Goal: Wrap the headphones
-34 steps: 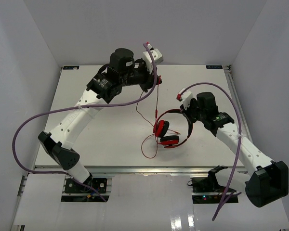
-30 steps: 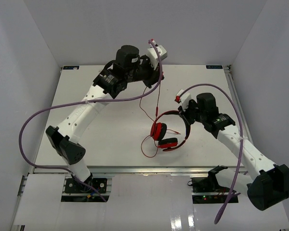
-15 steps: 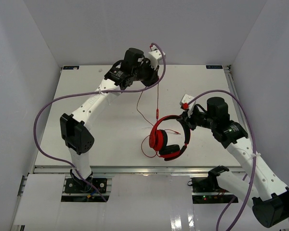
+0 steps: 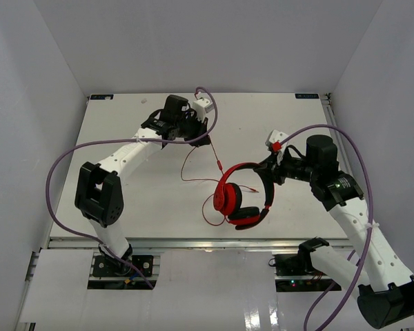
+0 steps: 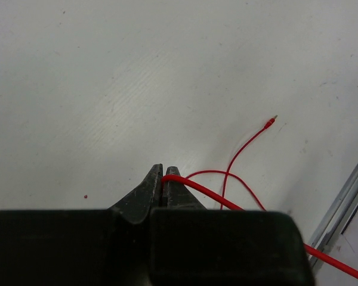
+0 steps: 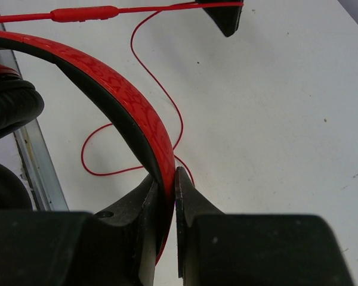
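The red headphones (image 4: 240, 198) with a black-padded headband are held above the table's near middle. My right gripper (image 4: 268, 174) is shut on the headband (image 6: 110, 86), its jaws (image 6: 167, 176) pinching the red band. A black ear pad (image 6: 9, 107) shows at the left of that view. The thin red cable (image 4: 193, 165) loops over the table to my left gripper (image 4: 205, 138), which is shut on it (image 5: 162, 170). The cable (image 5: 212, 195) trails right, and its plug end (image 5: 269, 123) lies on the table. The inline control (image 6: 83, 13) hangs taut near the headphones.
The white table (image 4: 138, 200) is boxed by white walls on three sides. A metal rail (image 4: 193, 243) runs along its near edge and shows in the wrist views (image 5: 346, 193) (image 6: 36, 173). Purple robot cables (image 4: 62, 165) arc beside both arms.
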Available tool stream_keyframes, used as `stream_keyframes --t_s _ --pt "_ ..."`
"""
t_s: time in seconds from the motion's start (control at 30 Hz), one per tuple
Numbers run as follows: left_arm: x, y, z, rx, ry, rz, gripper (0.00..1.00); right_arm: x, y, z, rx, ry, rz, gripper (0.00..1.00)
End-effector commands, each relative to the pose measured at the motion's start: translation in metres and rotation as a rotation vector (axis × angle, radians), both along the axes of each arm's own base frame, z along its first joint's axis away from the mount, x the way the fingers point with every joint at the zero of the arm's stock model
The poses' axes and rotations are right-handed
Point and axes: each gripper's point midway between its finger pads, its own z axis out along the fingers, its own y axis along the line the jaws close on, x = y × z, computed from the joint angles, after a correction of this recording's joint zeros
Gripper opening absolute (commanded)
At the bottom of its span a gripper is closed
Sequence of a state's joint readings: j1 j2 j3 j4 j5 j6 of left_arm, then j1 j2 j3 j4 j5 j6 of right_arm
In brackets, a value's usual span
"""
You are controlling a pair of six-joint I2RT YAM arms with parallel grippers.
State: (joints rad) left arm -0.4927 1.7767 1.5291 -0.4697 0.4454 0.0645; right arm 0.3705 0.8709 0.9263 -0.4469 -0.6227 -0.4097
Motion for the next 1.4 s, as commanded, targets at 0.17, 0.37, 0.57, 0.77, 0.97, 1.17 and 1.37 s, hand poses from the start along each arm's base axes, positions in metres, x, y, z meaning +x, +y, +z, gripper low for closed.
stream_keyframes --t_s 0.17,0.37,0.57,0.77,0.97,1.17,1.37 --pt "-0.036 -0.014 0.046 -0.325 -0.063 -0.069 0.00 -0.022 0.015 0.067 0.191 0.033 0.149 0.08" --pt "-0.066 -0.019 0.055 -0.509 -0.056 -0.127 0.03 -0.008 0.008 0.085 0.260 0.069 0.113 0.08" --pt "-0.082 -0.024 0.060 -0.623 -0.051 -0.146 0.08 0.015 -0.001 0.100 0.328 0.123 0.020 0.08" --pt "-0.093 -0.040 0.044 -0.641 -0.033 -0.164 0.12 0.039 -0.009 0.110 0.393 0.178 -0.081 0.08" --pt "-0.102 -0.055 0.025 -0.632 -0.006 -0.172 0.17 0.059 -0.019 0.120 0.459 0.239 -0.156 0.08" --pt "-0.114 -0.062 0.015 -0.656 -0.003 -0.174 0.20 0.076 -0.032 0.119 0.539 0.317 -0.233 0.08" --pt "-0.129 -0.070 0.000 -0.655 0.015 -0.185 0.22 0.091 -0.052 0.123 0.574 0.300 -0.340 0.08"
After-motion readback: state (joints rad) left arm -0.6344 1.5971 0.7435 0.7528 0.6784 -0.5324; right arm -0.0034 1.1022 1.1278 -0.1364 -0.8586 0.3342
